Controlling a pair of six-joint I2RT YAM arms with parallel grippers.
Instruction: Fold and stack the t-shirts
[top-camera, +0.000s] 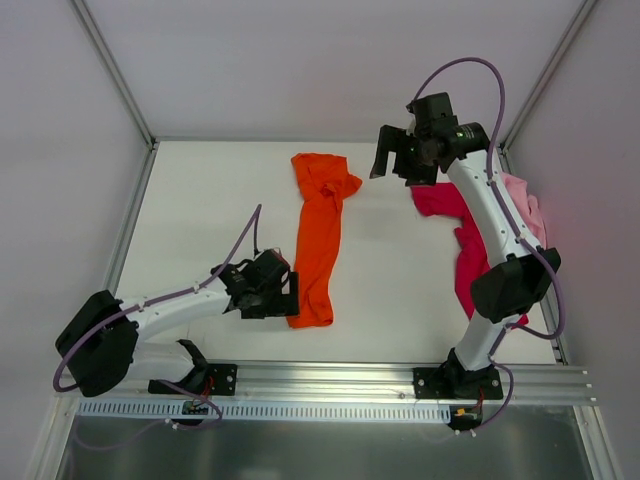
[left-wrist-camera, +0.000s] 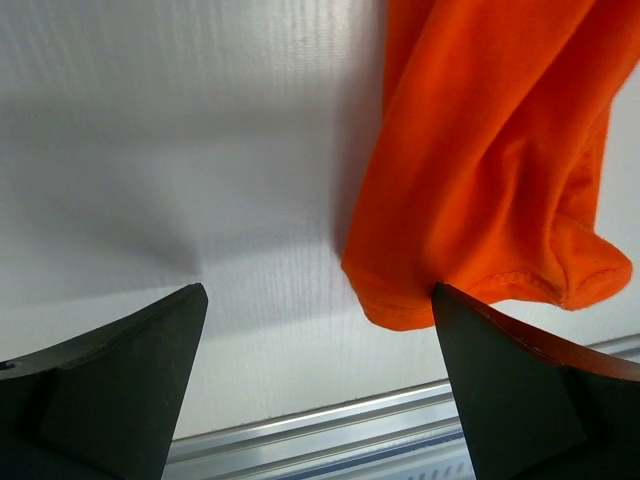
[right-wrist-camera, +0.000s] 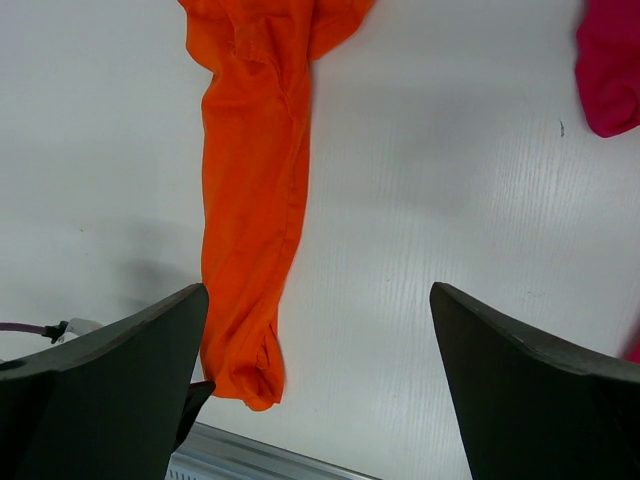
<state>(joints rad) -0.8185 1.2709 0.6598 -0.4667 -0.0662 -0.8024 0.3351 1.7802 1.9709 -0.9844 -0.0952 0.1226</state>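
- Three shirts on the white table (top-camera: 220, 220): one orange shirt (top-camera: 318, 240), one magenta shirt (top-camera: 462, 245), one pink shirt (top-camera: 525, 205).
- Two grippers, both with fingers spread wide and holding nothing.
- The orange shirt is bunched into a long narrow strip mid-table, running far to near.
- Left gripper (top-camera: 292, 295) sits low at the strip's near end. In the wrist view the hem lies just ahead of one finger (left-wrist-camera: 510, 390).
- Right gripper (top-camera: 393, 165) is raised between the orange shirt's far end and the magenta shirt.
- The magenta shirt is crumpled on the right, partly behind the right arm. The pink shirt touches it at the table's right edge.
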